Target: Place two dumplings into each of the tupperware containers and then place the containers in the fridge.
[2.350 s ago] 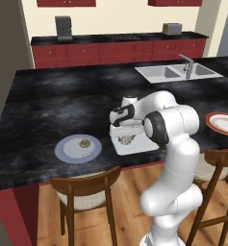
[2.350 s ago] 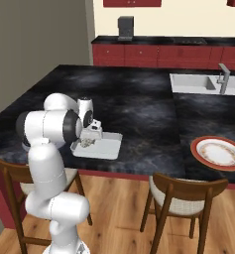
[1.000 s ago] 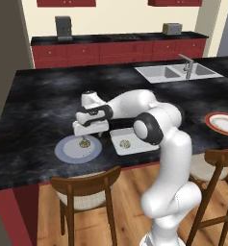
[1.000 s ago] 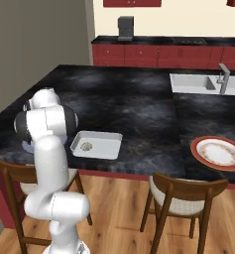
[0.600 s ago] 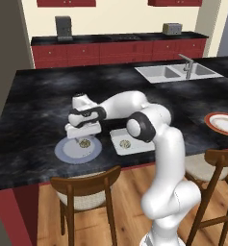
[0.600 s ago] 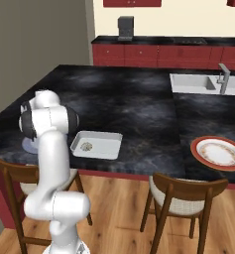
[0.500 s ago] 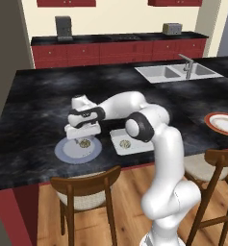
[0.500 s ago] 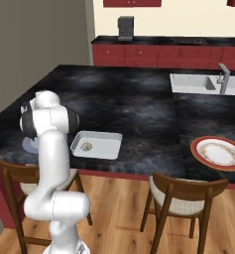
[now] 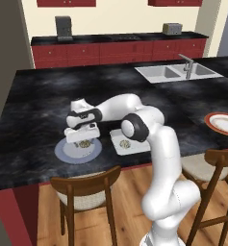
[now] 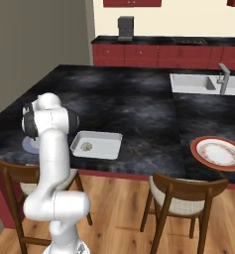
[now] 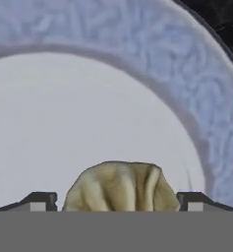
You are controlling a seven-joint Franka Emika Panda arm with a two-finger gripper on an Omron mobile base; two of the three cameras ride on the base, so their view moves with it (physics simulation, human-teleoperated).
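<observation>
My gripper [image 9: 82, 142] reaches down onto the round pale blue-grey plate [image 9: 63, 153] at the counter's front left. In the hand view a beige pleated dumpling [image 11: 121, 187] sits between my two open fingertips [image 11: 39, 201], on the plate's [image 11: 137, 59] white centre. The same dumpling [image 9: 83, 143] shows just under the hand. A white tupperware container [image 9: 134, 145] lies right of the plate with one dumpling [image 9: 125, 143] inside. From the right base view that container [image 10: 109, 150] and its dumpling [image 10: 86, 146] sit beside my arm, which hides the gripper. The fridge is out of view.
A red-rimmed plate [image 9: 225, 123] rests at the counter's right end. The sink [image 9: 175, 71] with its faucet is set into the far right. Wooden chairs [image 9: 84, 190] stand along the counter's near edge. Red cabinets line the back wall.
The arm swung left from over the tupperware container to the blue-grey plate and lowered its hand onto it. The jaws had first opened, letting go of a dumpling at the container.
</observation>
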